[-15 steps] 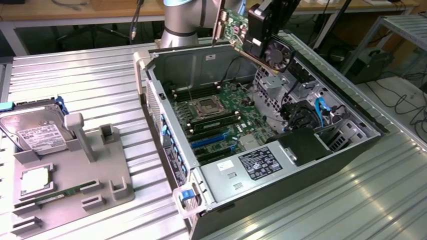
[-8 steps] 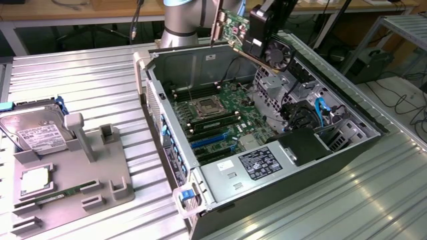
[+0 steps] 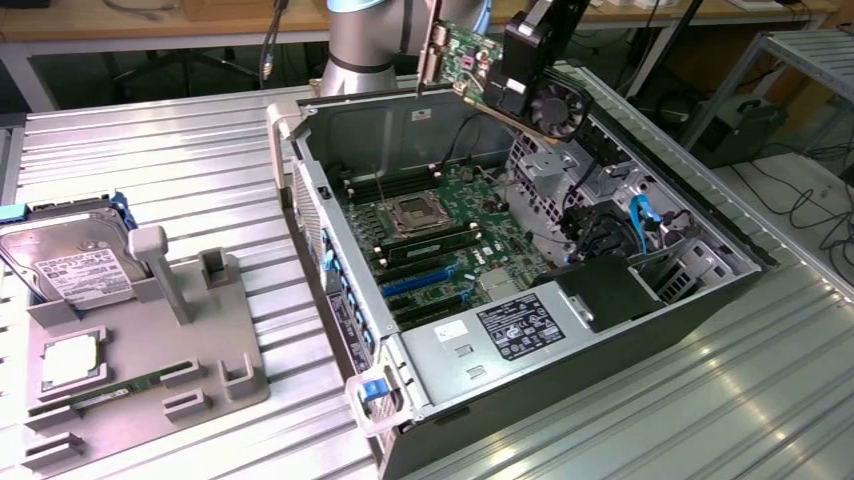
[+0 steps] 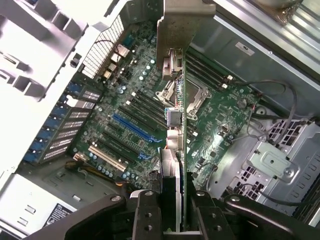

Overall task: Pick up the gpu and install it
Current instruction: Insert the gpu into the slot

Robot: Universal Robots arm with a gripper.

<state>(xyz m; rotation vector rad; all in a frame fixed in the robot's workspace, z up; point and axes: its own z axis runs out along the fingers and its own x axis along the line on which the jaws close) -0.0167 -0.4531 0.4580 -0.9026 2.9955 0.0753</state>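
**Black fingers clamped on the gpu, high over the open case**

Black two-finger gripper (image 4: 172, 202) is seen closest in the wrist view. Its fingers (image 4: 145, 215) are pressed onto the thin edge of the gpu (image 4: 176, 125), a flat green-and-black expansion card viewed edge-on there. The long silver metal bracket (image 4: 177, 22) is carried at the card's far end.

In the exterior view the gpu (image 3: 514, 75) is held in the air above the far end of the open grey computer case (image 3: 304, 180). It is touched by nothing but the gripper and is tilted, with its round black fan (image 3: 557, 105) turned towards the exterior view's right. Below it the green motherboard (image 4: 227, 115) is laid bare. The long blue expansion slots (image 4: 131, 127) are seen beside the card's line, not under it. The card is therefore judged to be in transit and not yet seated.

For this step to be done well, the tilt should be taken out first. The card's connector edge should then be brought parallel to a blue slot and squarely above it. The bracket should be lined up with the perforated rear wall (image 4: 102, 55) of the case. A slanted entry is judged likely to jam the connector. The black cables (image 4: 270, 100) near the silver drive cage (image 4: 272, 162) are best given room.
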